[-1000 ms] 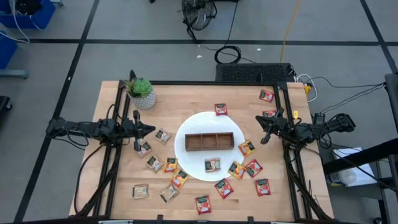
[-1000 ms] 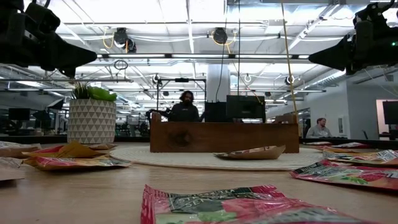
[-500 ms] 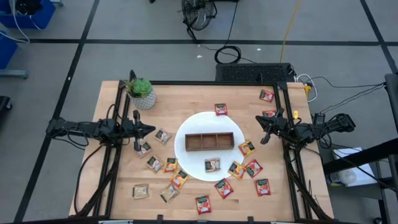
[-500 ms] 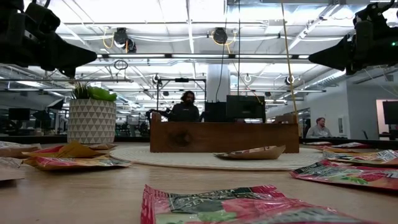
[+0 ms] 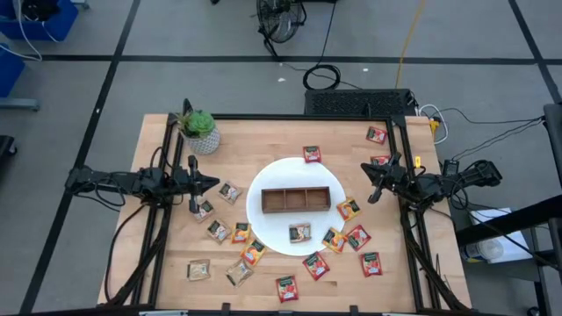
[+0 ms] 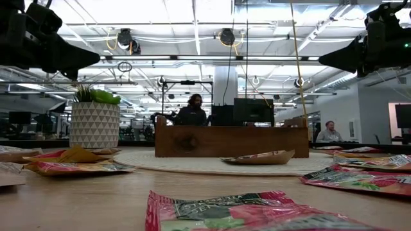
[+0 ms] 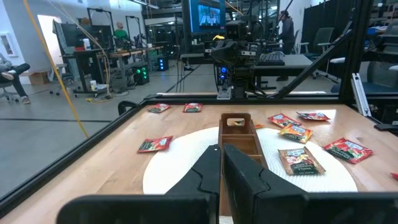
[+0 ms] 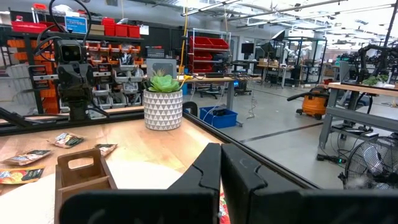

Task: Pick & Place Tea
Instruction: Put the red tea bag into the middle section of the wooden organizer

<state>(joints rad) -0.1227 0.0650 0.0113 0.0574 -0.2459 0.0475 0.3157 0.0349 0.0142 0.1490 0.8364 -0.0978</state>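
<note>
Nothing picked yet: my left gripper (image 5: 211, 183) and right gripper (image 5: 372, 183) hover pinched together, empty, either side of the plate (image 5: 263, 189). Tea sachets (image 5: 316, 265) lie scattered around the wooden tray (image 5: 296, 199). Next I must open and descend.

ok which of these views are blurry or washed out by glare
Low view: the nearest red sachet is out of focus, and the ceiling lights blow out white, leaving both grippers as dark silhouettes. Left wrist view: the left gripper is soft up close, while the plate stays sharp. High view: even light, sharp throughout, soft shadows only.
</note>
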